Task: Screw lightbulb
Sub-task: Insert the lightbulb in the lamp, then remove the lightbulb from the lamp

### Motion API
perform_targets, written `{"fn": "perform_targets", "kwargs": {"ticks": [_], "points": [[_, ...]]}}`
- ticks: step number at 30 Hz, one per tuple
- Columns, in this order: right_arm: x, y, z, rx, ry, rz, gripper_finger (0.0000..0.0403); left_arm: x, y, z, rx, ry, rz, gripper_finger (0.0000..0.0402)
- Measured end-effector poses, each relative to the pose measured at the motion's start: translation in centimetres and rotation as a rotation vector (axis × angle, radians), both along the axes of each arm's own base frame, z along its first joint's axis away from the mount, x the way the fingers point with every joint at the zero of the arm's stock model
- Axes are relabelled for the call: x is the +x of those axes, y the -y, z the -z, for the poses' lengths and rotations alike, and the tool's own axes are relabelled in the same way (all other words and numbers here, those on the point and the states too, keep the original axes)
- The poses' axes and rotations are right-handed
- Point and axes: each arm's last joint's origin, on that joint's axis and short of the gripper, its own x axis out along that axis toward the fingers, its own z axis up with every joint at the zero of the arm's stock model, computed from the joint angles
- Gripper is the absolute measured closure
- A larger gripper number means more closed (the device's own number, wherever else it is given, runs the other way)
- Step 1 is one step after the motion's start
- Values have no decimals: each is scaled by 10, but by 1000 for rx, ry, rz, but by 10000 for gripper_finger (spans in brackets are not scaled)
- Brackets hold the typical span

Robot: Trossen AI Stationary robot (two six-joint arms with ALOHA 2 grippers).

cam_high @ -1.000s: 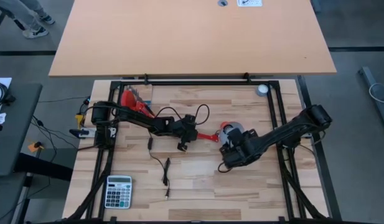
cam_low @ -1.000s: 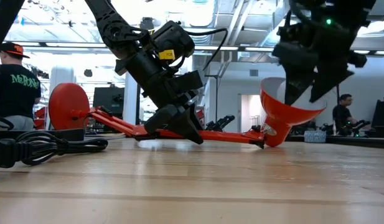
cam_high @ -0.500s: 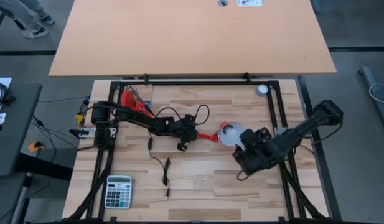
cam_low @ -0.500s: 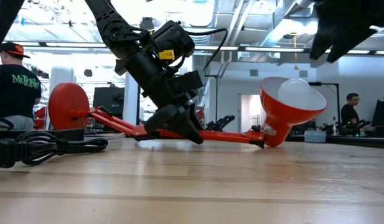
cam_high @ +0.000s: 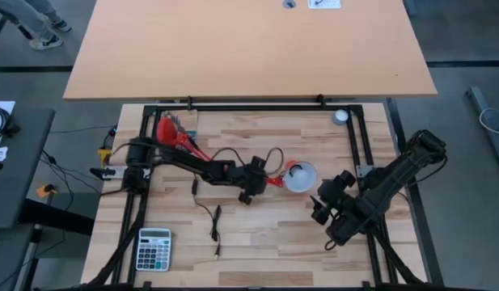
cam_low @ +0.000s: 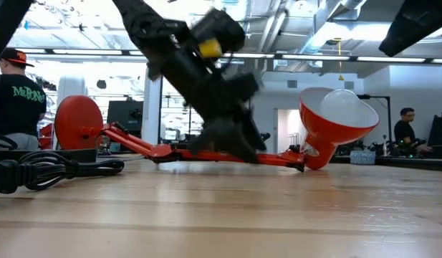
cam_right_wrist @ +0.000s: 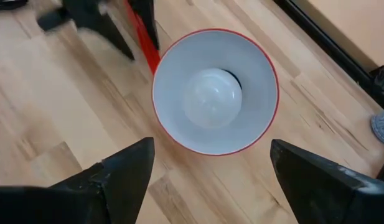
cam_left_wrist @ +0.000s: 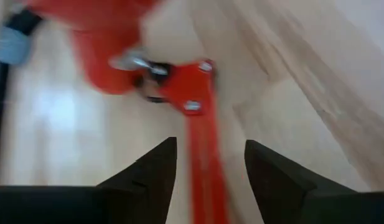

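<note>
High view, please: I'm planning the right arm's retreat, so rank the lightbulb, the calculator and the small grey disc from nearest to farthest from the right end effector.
1. The lightbulb, inside the red lamp shade, just to the left of the right end effector.
2. The small grey disc, at the table's far right edge.
3. The calculator, at the near left corner.

A light wooden table (cam_high: 257, 234) carries a red lamp (cam_high: 233, 166) lying on its side, a black cable (cam_high: 214, 222), a calculator (cam_high: 154, 248) and a small grey disc (cam_high: 340, 116).
</note>
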Motion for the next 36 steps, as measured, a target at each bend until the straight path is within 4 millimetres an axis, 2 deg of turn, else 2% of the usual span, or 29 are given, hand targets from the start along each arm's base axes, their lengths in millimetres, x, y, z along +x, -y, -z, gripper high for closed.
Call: {"fn": "perform_targets", "kwargs": {"ticks": [2,5,11,23,31,33,36], "points": [[0,0,0,3,1,2,72,9,0,11,26,-19,-25,213],[0,0,0,20,-13,5,72,22,1,15,77,-29,-65,211],[-1,-1,1,36,-32,6,72,31,2,14,91,-86,-84,220],[0,0,1,33,-34,7,72,30,1,14,90,-119,-110,329],[0,1,0,8,-14,12,72,38,7,3,176,-128,-152,334],[-1,2,-9,-39,34,21,72,39,8,-6,202,-136,-194,334],[-5,2,-33,-129,114,16,72,43,7,-24,199,-116,-253,335]]}}
